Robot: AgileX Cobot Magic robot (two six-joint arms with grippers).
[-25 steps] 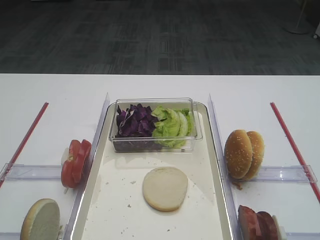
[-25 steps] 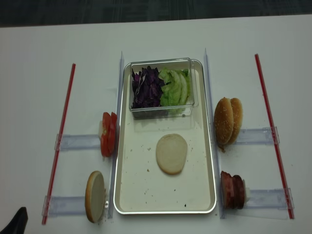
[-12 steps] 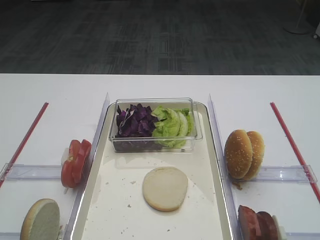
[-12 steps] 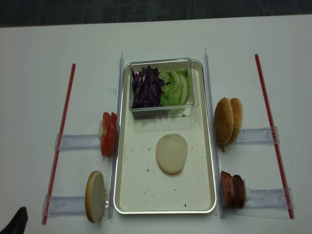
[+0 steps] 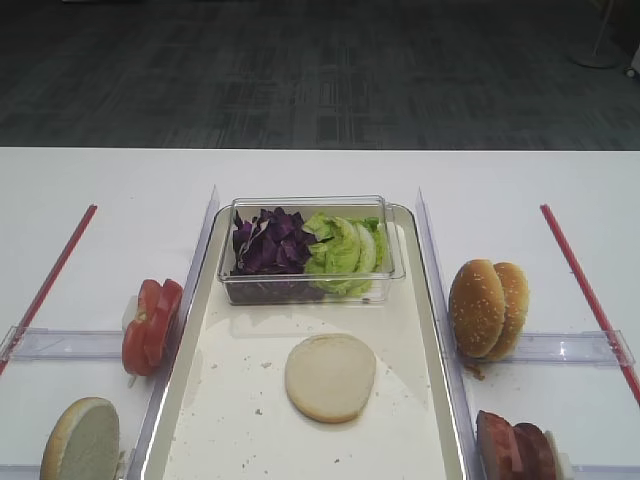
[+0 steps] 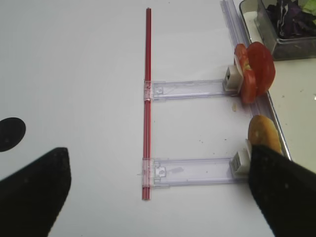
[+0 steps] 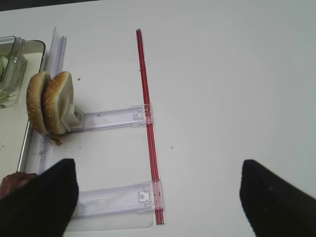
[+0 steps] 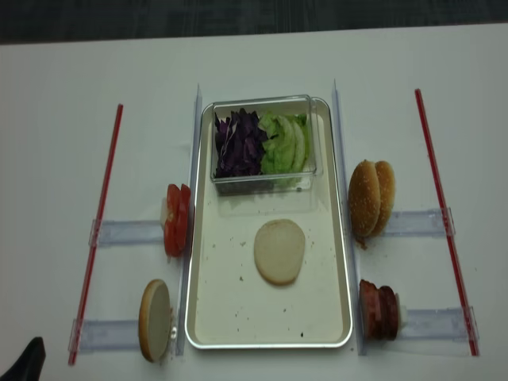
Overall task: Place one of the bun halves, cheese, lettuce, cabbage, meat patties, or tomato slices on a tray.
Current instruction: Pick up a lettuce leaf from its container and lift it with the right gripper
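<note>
One bun half (image 8: 279, 251) lies on the tray (image 8: 208, 317).

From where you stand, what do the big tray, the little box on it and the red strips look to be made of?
The tray looks like shiny silver metal: its raised rim gleams and its floor shows reflections. The box holding the cabbage and lettuce looks like clear hard plastic, since its contents show through the walls. The red strips seem to be glossy plastic or tape; that I cannot settle.

tray (image 8: 341, 262): silver, mid-tabletop | bun half (image 8: 279, 251): cut-side up, flat on tray | lettuce (image 8: 284, 141), cabbage (image 8: 240, 143): far end
</note>
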